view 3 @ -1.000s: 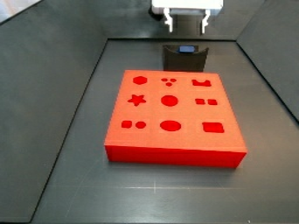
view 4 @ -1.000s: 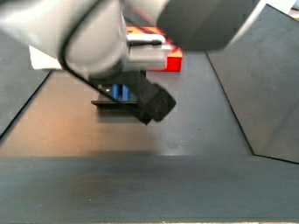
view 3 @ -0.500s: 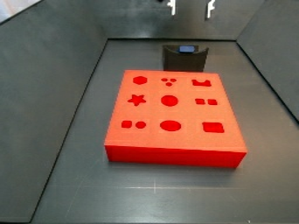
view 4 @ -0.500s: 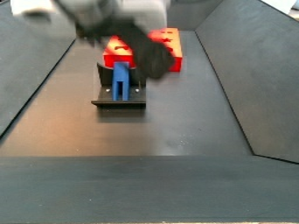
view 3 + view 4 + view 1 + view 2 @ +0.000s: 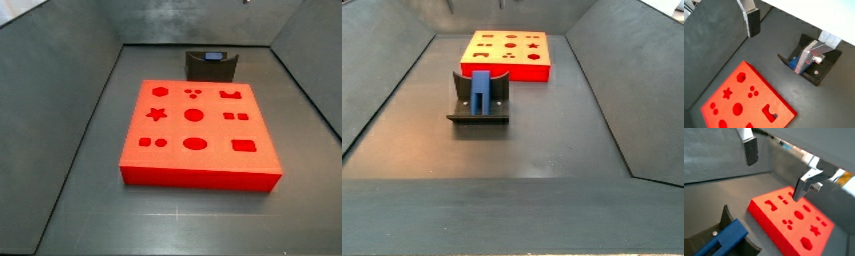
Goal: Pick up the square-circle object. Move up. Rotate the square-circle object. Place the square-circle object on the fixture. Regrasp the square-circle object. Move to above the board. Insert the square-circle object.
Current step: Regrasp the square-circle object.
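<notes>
The blue square-circle object (image 5: 480,92) stands upright in the dark fixture (image 5: 476,113), in front of the red board (image 5: 509,70). My gripper (image 5: 781,40) is open and empty, high above the floor, between the fixture (image 5: 817,75) and the board (image 5: 757,80). Both wrist views show its silver fingers (image 5: 749,150) spread wide with only floor between them. A corner of the blue square-circle object (image 5: 791,63) shows beside one finger, and its long body (image 5: 724,239) lies in the fixture (image 5: 727,217). In both side views only the gripper's fingertips show, at the top edge.
The red board (image 5: 214,165) lies mid-floor with the fixture (image 5: 210,66) just behind it. Dark sloped walls (image 5: 67,60) close the floor on both sides. The board (image 5: 767,228) sits below the gripper in a wrist view.
The gripper has moved up and sideways, still open, away from the blue object in the fixture, almost leaving both side views. The object stays standing in the fixture.
</notes>
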You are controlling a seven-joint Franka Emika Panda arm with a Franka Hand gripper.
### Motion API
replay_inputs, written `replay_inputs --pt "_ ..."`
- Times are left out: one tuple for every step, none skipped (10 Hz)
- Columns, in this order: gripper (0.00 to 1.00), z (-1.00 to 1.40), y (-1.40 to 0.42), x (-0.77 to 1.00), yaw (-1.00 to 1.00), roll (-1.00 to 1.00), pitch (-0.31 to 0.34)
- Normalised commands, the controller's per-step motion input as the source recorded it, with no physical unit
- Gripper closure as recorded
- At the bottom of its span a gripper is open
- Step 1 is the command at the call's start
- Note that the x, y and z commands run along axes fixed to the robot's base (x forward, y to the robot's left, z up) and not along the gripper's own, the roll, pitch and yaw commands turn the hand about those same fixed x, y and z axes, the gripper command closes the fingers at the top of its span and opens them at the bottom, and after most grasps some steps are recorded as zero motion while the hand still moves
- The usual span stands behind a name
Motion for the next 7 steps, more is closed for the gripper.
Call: replay_inputs --pt "0.0 0.04 -0.1 -0.03 0.01 1.0 0.024" --pt "0.0 0.04 -0.02 -0.03 0.01 1.0 0.021" --pt "0.0 0.02 -0.03 -0.03 0.02 1.0 0.019" --pt "0.0 0.02 -0.04 -0.04 0.02 1.0 0.01" --pt "0.0 0.01 -0.03 -0.04 0.02 1.0 0.006" --pt "0.0 0.0 -0.03 -0.04 0.02 1.0 -0.001" --pt "0.0 0.01 -0.02 -0.04 0.02 1.0 -0.006"
